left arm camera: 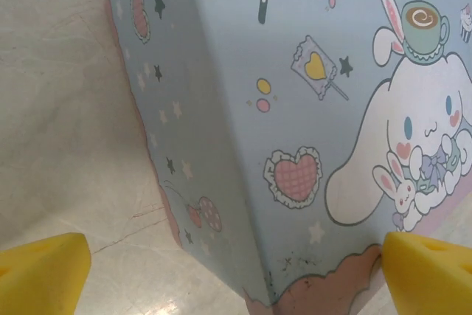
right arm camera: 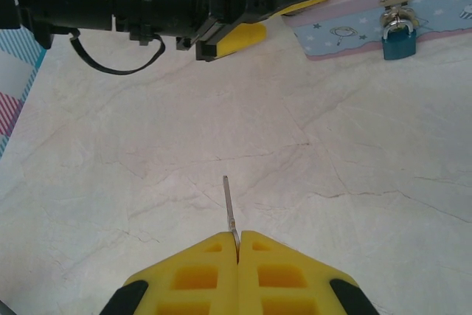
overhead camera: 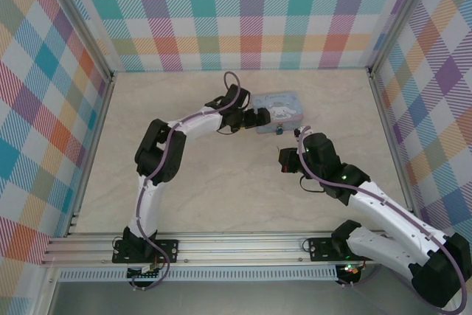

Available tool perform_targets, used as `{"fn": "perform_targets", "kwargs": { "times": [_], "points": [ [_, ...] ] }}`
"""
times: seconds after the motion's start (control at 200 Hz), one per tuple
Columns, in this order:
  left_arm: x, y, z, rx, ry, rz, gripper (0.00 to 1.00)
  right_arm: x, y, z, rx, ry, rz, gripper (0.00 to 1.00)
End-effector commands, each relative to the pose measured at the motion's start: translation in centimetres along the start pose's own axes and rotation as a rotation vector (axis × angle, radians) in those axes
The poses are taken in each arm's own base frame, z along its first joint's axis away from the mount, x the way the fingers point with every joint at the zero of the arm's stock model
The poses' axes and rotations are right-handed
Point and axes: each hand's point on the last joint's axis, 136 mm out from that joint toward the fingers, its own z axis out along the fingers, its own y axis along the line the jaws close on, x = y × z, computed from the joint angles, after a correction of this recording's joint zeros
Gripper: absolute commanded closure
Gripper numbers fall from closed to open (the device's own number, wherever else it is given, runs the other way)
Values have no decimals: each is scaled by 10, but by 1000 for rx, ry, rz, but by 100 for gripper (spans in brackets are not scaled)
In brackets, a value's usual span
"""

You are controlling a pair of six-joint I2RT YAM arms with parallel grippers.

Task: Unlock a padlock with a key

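Note:
A pastel blue cartoon-print tin (overhead camera: 280,108) lies at the back of the table. The tiny blue padlock (overhead camera: 280,131) hangs from the hasp on its near side. In the right wrist view the padlock (right arm camera: 399,43) is ahead and to the right, well apart from the fingers. My right gripper (right arm camera: 237,247) is shut on the key (right arm camera: 229,198), whose thin blade sticks out forward above the table. My left gripper (overhead camera: 259,118) is open at the tin's left end. Its yellow fingertips (left arm camera: 41,272) straddle a corner of the tin (left arm camera: 243,108).
The left arm's black wrist and yellow finger (right arm camera: 240,36) cross the top of the right wrist view, beside the tin (right arm camera: 369,5). Checked walls enclose the pale marble-pattern table (overhead camera: 214,182) on three sides. A metal rail (overhead camera: 236,245) runs along the near edge.

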Motion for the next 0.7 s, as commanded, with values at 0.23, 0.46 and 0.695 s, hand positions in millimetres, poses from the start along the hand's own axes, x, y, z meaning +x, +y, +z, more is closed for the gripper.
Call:
{"fn": "perform_targets", "kwargs": {
  "times": [0.23,0.46,0.695],
  "points": [
    [34,73,-25,-173,73,-41,1,-1,0,-1,6,1,-9,98],
    [39,95,-47,-207,54,-61,1,-2,1,-1,-10,10,0,97],
    [31,109,-77,-232,-1,-55,1,0,4,5,-21,40,-3,97]
  ]
}}
